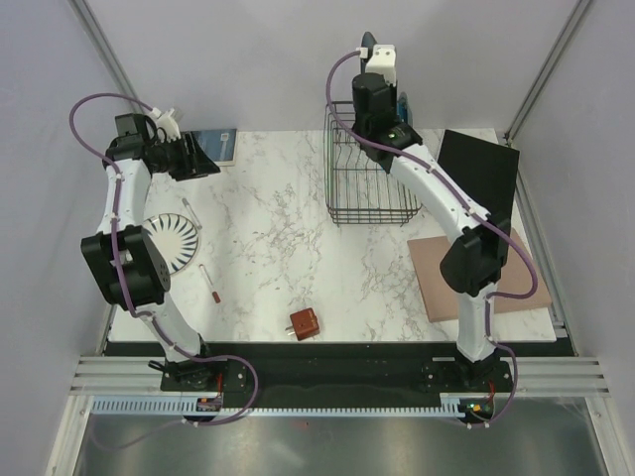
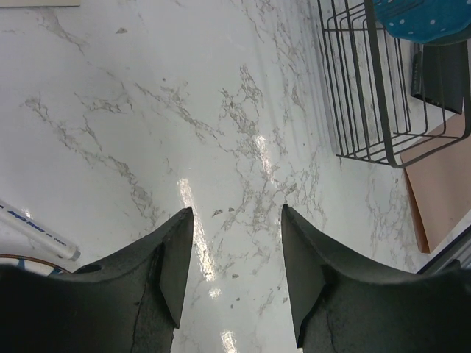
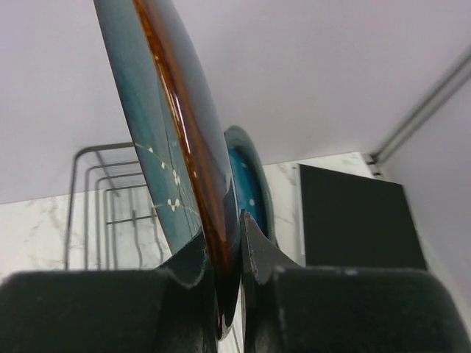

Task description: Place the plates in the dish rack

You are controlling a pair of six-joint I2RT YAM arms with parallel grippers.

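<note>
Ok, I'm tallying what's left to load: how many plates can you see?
3. A striped white plate lies by the left arm; a dark teal plate is edge-up in the right gripper; a dotted blue plate stands at the rack. Others may be hidden.

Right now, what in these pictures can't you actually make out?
Striped plate: top view, the left arm covers its left side.
Teal plate in the right claw: right wrist view, top cut off by the frame.
Blue dotted plate: left wrist view, mostly cut off by the top edge.
Brown block: top view, too small to identify.
</note>
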